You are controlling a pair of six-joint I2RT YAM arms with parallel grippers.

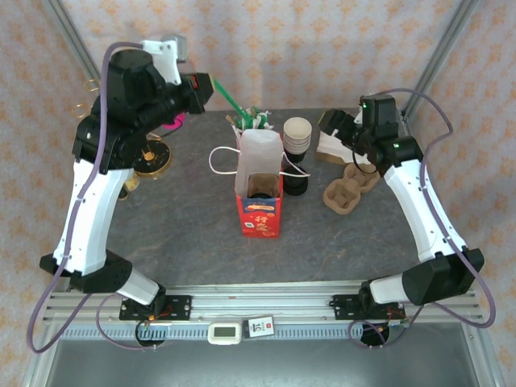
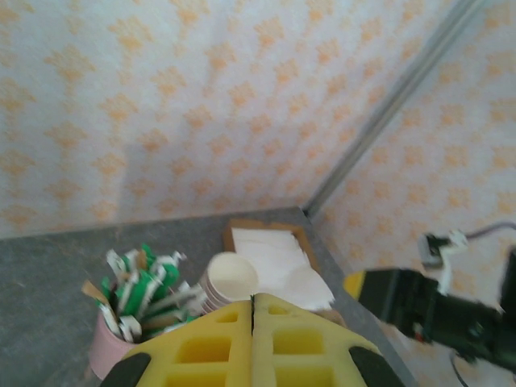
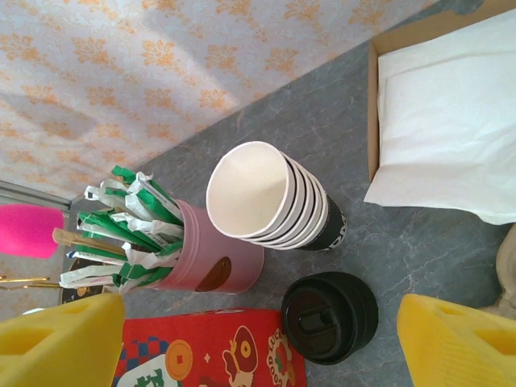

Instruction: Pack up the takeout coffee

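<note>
Orange-patterned wallpaper backs a grey table (image 1: 185,226), and both my arms reach over its far half. My left pincer (image 2: 252,316) is pressed together, its yellow fingers (image 2: 201,347) meeting along one thin seam with a thin green straw between them; it hangs high, aimed at the corner of the wall. Below its tips to the left sits a pink cup (image 2: 109,355) stuffed with green-and-white sachets. Just past the tips is a stack of cream-lined cups (image 2: 230,278), and beyond that a shallow cardboard box of white napkins (image 2: 270,246).

Between my two pincers a paper bag (image 1: 260,181), white above and red at the base, stands upright and open, its white handles looped out to either side. Something brown sits inside; I cannot tell what.

My right pincer (image 3: 262,310) looks down at a slant with its fingers spread wide apart, holding nothing. The pink cup is ahead of its left finger, with the stack ahead of the gap. The takeout coffee (image 3: 329,316), a dark cup under a black lid, stands upright below that gap. It is nearer the right finger, touched by neither, just beside the red bag and close to the foot of the stack. A moulded cardboard cup carrier (image 1: 351,189) lies nearer my base than this pincer, to the coffee's right
</note>
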